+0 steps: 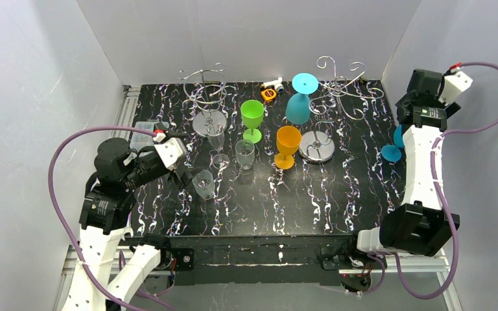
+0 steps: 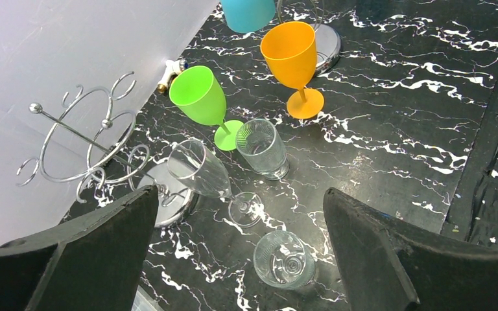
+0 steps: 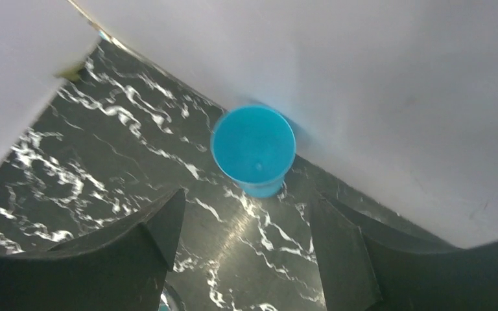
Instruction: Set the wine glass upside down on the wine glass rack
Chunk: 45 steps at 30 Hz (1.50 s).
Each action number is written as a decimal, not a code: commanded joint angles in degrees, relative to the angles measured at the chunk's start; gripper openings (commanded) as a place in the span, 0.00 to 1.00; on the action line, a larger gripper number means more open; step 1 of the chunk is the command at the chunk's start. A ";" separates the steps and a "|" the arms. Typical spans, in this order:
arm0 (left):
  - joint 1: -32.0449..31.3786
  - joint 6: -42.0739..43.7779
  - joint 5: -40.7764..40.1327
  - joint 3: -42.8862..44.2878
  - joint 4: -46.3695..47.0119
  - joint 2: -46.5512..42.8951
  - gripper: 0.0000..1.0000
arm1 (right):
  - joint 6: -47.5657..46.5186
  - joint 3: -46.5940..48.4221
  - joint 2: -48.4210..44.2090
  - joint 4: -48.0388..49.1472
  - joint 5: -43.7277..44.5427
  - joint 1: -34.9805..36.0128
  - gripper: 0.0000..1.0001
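The blue wine glass (image 3: 253,146) stands upright on the counter (image 3: 104,149), well to the right of the chrome rack (image 1: 317,146) and close against the side wall. Our right gripper (image 3: 246,201) hangs above it, fingers spread wide and off the glass. A second blue glass (image 1: 297,107) hangs upside down on the rack's left side. Far left of the rack, our left gripper (image 2: 240,197) hovers with fingers wide, holding nothing, above the clear glasses (image 2: 262,148).
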 commanded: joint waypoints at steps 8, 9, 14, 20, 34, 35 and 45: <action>-0.10 0.50 2.62 3.73 -2.99 2.52 0.98 | 4.39 -14.00 2.48 9.41 -4.10 -3.34 0.74; -0.13 0.36 2.58 3.96 -3.04 2.84 0.98 | 4.00 -14.43 3.00 10.50 -3.97 -3.30 0.72; -0.14 0.06 2.15 3.81 -3.05 3.20 0.98 | 2.20 -14.96 5.68 13.99 -3.40 -3.30 0.67; -0.14 0.72 1.18 3.95 -3.40 4.01 0.98 | 2.08 -14.47 7.93 16.08 -3.95 -3.30 0.61; -0.10 1.07 1.55 3.43 -3.42 4.17 0.98 | 3.02 -19.74 7.36 17.09 -6.81 -3.21 0.38; -0.14 0.94 1.68 3.56 -3.42 4.02 0.98 | 3.08 -20.00 6.81 16.52 -7.10 -3.09 0.32; -0.14 -2.91 4.08 5.69 -4.42 1.75 0.98 | 3.64 -19.15 -9.62 7.77 -8.65 -2.03 0.01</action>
